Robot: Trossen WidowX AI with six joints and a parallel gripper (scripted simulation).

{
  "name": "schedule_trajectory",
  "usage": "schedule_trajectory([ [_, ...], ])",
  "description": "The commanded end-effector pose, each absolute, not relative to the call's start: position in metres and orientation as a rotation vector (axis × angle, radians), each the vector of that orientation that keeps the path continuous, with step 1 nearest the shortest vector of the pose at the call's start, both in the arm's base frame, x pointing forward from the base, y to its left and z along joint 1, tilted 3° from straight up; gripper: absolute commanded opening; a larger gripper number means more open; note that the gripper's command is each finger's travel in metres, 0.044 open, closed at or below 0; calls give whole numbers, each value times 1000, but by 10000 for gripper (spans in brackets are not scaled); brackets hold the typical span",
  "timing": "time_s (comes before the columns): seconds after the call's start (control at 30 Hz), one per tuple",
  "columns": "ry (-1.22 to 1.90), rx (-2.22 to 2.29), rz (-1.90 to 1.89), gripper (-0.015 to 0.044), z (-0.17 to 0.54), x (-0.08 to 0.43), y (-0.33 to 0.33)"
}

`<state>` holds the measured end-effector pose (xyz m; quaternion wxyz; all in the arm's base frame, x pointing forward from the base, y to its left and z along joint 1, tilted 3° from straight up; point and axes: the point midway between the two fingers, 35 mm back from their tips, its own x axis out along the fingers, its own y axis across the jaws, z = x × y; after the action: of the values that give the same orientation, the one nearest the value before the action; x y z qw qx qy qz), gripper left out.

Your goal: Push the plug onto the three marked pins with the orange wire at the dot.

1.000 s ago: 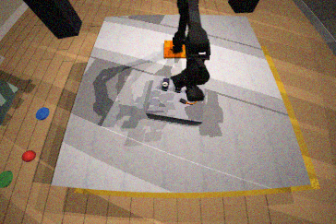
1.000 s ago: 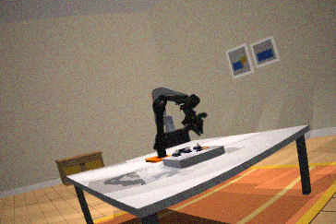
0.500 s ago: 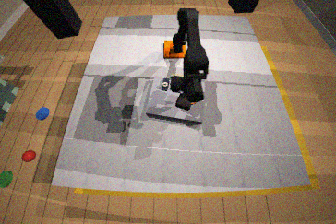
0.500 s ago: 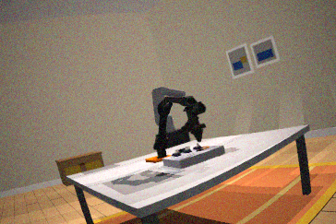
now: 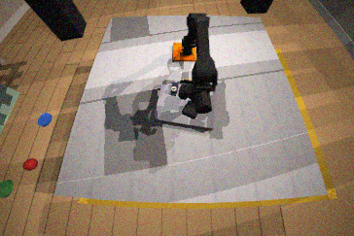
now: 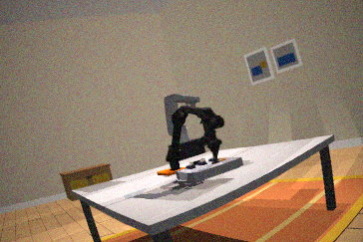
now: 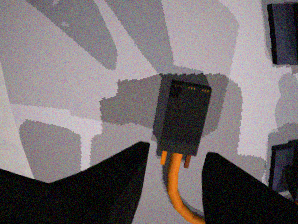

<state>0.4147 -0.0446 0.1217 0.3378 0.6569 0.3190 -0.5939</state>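
Note:
The dark plug (image 7: 182, 117) lies on the pale holder (image 7: 205, 30) (image 5: 169, 112) (image 6: 214, 170), slightly tilted in the wrist view. Small gold marks show at its far end. A thick orange wire (image 7: 173, 175) curves away from its near end, with an orange and a brown stub beside it. My gripper (image 7: 176, 157) (image 6: 214, 160) is open and empty, pointing down over the holder. In the wrist view its fingertips stand either side of the plug's wire end, with space on both sides. The arm hides the plug in the top view. The pins and coloured band cannot be made out.
Two dark blocks (image 7: 284, 34) (image 7: 281, 167) stand at the right in the wrist view. A small round-topped servo (image 5: 173, 88) shows on the holder left of the arm. An orange block (image 5: 178, 57) (image 6: 162, 172) sits by the arm's base.

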Motion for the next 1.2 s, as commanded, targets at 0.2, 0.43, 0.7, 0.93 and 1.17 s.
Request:
schedule_trajectory([
  [0.2,839,1711,-1563,115,107,414,-43],
  [0.43,839,1711,-1563,115,96,414,-43],
  [0.7,839,1711,-1563,16,95,415,-43],
  [0.93,839,1711,-1563,0,106,415,-44],
  [1.17,839,1711,-1563,0,138,413,-44],
])
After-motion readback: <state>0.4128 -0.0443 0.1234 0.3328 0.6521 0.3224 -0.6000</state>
